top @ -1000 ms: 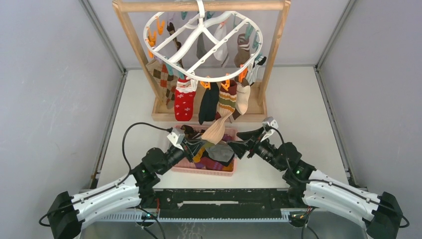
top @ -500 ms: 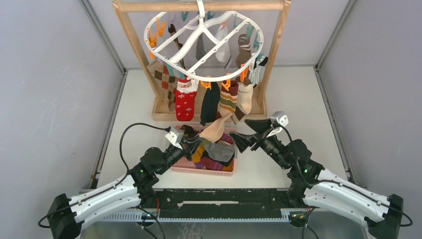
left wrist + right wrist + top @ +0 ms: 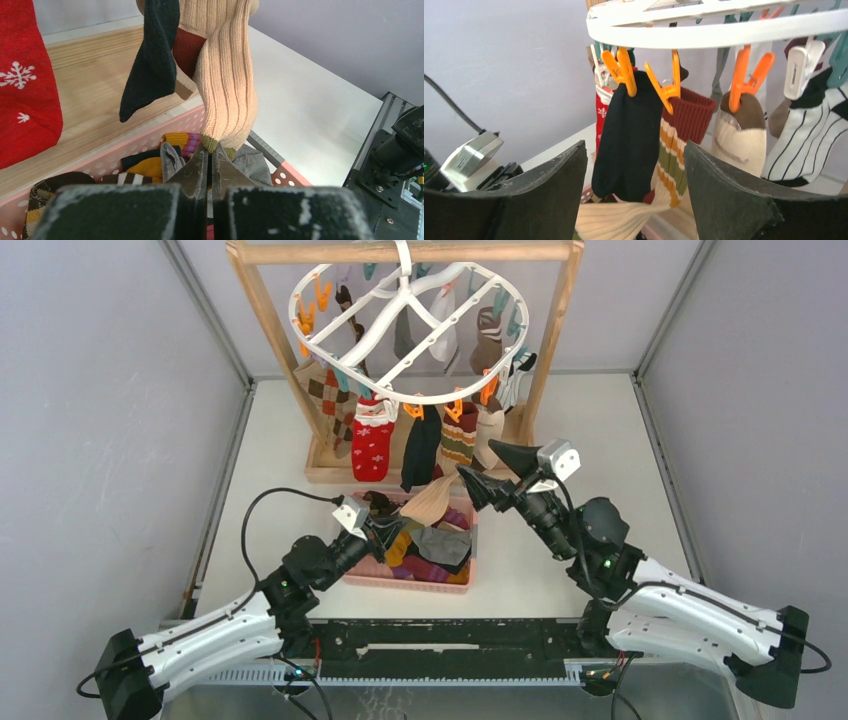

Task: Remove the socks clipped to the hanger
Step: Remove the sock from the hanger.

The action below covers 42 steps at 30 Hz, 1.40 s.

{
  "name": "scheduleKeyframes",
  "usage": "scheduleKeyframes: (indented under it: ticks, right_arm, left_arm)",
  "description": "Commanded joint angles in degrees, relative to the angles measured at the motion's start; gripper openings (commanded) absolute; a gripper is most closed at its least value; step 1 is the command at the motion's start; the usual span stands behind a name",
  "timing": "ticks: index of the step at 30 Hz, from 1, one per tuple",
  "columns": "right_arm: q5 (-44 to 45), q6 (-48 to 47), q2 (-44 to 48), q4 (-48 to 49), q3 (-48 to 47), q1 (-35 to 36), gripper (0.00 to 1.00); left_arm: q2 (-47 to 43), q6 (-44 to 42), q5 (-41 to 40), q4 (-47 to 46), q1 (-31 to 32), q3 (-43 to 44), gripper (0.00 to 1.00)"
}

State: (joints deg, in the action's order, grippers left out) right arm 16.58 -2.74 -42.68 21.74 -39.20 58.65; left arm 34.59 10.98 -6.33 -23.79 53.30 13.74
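- Left fingers (image 3: 200, 165) are pinching fully shut on the toe of the beige ribbed sock (image 3: 227, 85), holding it low over the pink basket (image 3: 145, 142).
- The sock is running taut from there up toward the hanger (image 3: 724, 25), which is hanging from the wooden stand (image 3: 270, 320) at the far side of the tabletop (image 3: 600, 440).
- Right fingers (image 3: 549, 195) are standing wide apart and gripping nothing. They are raised at the hanger's near rim, framing the black sock (image 3: 629, 135) and the striped sock (image 3: 686, 112) under their orange clips (image 3: 666, 90).
- The beige sock's upper end is that striped part, so the orange clip on its dark red cuff is biting it.
- Judgement: the step in hand is freeing the beige sock.
- The pull should be going straight along the sock, down and toward the basket, steady rather than snatching, so the ring is not swinging.
- The right arm is best placed for bracing the ring or pressing the clip open. It needs lining up with the striped part's clip first, or it is risking a close on the black sock instead.
- Watching for the hanger tilting and neighbouring socks dragging along.
- Once the sock is free, it should be dropping among the socks lying in the basket.
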Motion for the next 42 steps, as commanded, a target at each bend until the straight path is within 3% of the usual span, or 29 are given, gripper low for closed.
scheduleKeyframes:
  ticks: [1,8,20,31,42]
  right_arm:
    - [2.33,-8.39,-5.35,1.87,-6.94,0.81,0.75]
    - [3.43,-16.01,-12.55,1.16,-13.22,1.1,0.75]
    - [7.74,-15.53,-14.86,0.99,-17.22,-0.1,0.77]
    - [-8.04,-4.13,-14.35,-3.14,-18.55,-10.57,0.73]
    - [-13.35,-1.4,-16.77,-3.68,-20.05,-12.87,0.71]
  left_arm:
    - [-0.77,-1.23,-0.67,-1.31,0.27,3.88,0.0]
    - [-0.67,-1.16,-0.44,-0.92,0.23,4.11,0.0]
    - [-0.66,-1.05,-0.26,-0.8,0.25,4.1,0.0]
    - [-0.56,-1.05,-0.33,-0.76,0.28,4.18,0.0]
    - [-0.37,-1.23,-0.7,-0.89,0.24,4.11,0.0]
